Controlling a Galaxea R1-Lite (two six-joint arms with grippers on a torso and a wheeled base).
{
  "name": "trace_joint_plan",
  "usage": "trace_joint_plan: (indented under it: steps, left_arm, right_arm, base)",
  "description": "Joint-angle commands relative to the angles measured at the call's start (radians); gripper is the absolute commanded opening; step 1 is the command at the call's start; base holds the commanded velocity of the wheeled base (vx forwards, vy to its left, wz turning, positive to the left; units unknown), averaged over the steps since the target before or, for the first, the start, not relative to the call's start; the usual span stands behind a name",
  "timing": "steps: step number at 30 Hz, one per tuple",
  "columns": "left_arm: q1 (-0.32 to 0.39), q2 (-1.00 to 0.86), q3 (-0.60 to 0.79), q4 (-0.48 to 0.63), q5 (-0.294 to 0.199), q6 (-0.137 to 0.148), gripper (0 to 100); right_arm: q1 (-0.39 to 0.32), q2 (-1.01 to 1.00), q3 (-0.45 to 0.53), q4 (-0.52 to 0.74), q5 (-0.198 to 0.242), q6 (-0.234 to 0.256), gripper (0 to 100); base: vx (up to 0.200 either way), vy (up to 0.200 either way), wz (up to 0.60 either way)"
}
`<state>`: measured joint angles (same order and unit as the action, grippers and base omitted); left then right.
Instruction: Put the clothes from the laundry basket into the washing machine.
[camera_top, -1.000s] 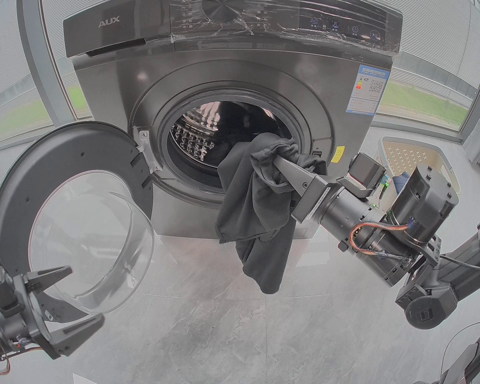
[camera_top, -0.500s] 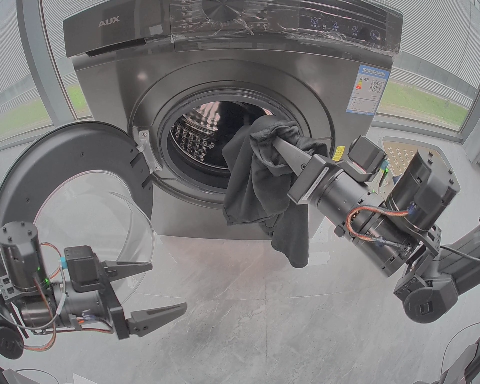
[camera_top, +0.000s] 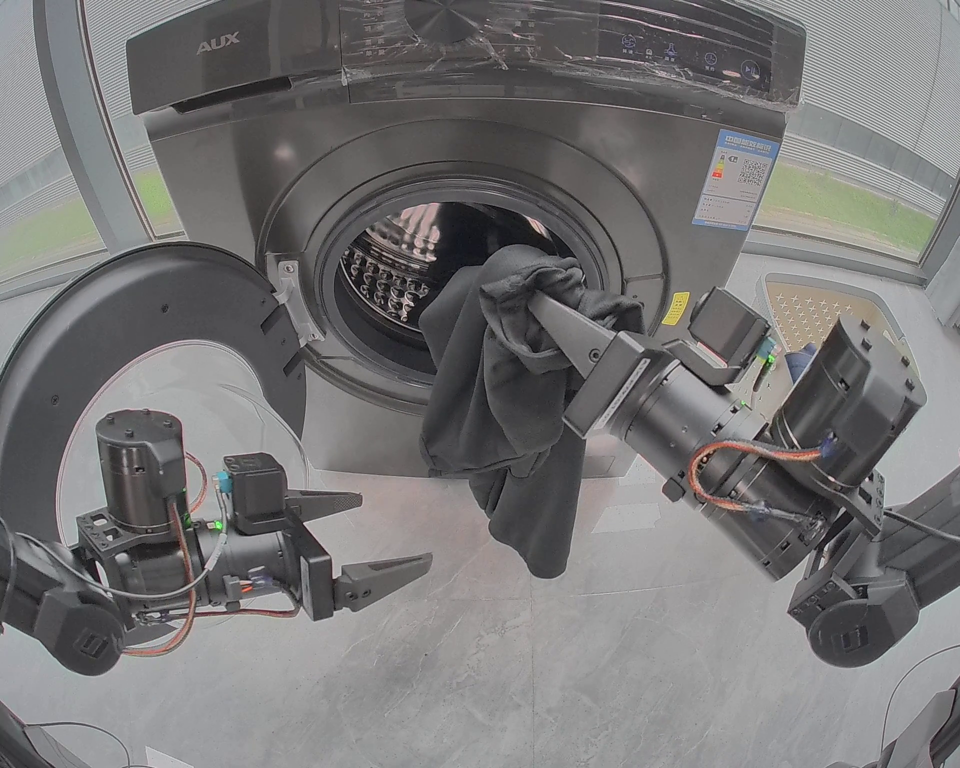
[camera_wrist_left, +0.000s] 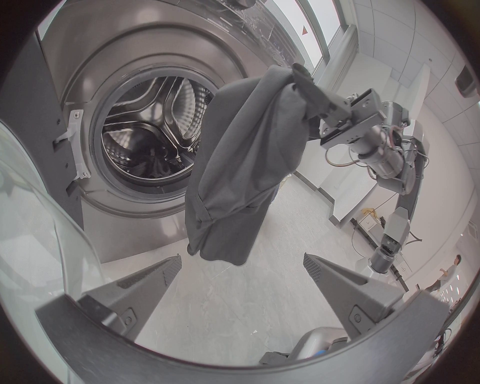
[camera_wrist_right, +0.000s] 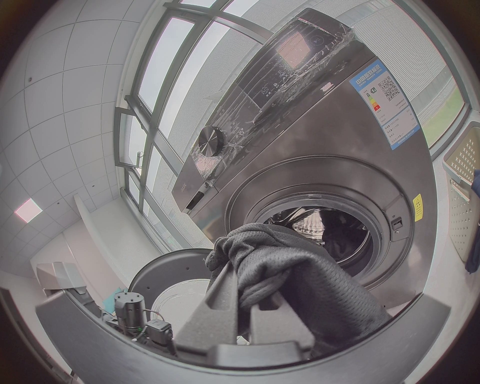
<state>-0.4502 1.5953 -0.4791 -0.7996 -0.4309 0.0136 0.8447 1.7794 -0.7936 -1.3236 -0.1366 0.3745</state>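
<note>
A dark grey garment (camera_top: 490, 400) hangs in the middle of the head view. It is bunched at its top, where the right pincer (camera_top: 545, 308) is clamped shut on it, and it drapes down in loose folds. The gathered top sits at the right side of the round opening (camera_top: 400, 270) of the washing machine (camera_top: 220, 170), about level with the drum's mouth. Most of the cloth falls outside the drum, in front of the opening's lower rim. Its lowest end hangs clear above the pale floor (camera_top: 450, 680). The right arm comes in from the lower right of the frame, slanting up and to the left. The machine's door (camera_top: 150, 300) stands swung wide open at the left, its clear bowl facing outward. The left pincer (camera_top: 395, 530) is in the lower left of the frame, in front of the door, below and to the left of the garment. Its two fingers are spread apart with nothing between them, pointing right toward the hanging cloth without touching it. At the right edge, behind the right arm, the pale laundry basket (camera_top: 830, 300) stands on the floor beside the machine, with a bit of blue cloth (camera_top: 800, 362) showing in it.
</note>
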Motion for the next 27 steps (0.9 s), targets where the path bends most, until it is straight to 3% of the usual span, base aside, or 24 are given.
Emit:
trace_joint_plan:
  steps: [1,14,21,26,27]
  left_arm:
    - [-0.002,0.118,-0.038,-0.044,0.004,0.000,100]
    - [-0.005,0.291,-0.194,-0.081,0.007,-0.006,100]
    - [-0.012,0.377,-0.285,-0.142,0.043,-0.015,100]
    - [-0.027,0.414,-0.328,-0.188,0.067,-0.037,100]
    - [-0.028,0.419,-0.332,-0.198,0.075,-0.037,0]
  right_arm:
    - [0.011,-0.005,0.008,0.000,0.000,-0.003,0]
    - [0.024,-0.001,0.013,0.000,0.002,-0.006,0]
    - [0.031,-0.001,0.013,-0.002,0.002,-0.006,0]
    - [0.030,-0.001,0.013,-0.002,0.002,-0.006,0]
    - [0.031,-0.001,0.014,-0.002,0.002,-0.006,0]
  base:
    - [0.000,0.000,0.00]
    - [0.000,0.000,0.00]
    - [0.000,0.000,0.00]
    - [0.000,0.000,0.00]
    - [0.000,0.000,0.00]
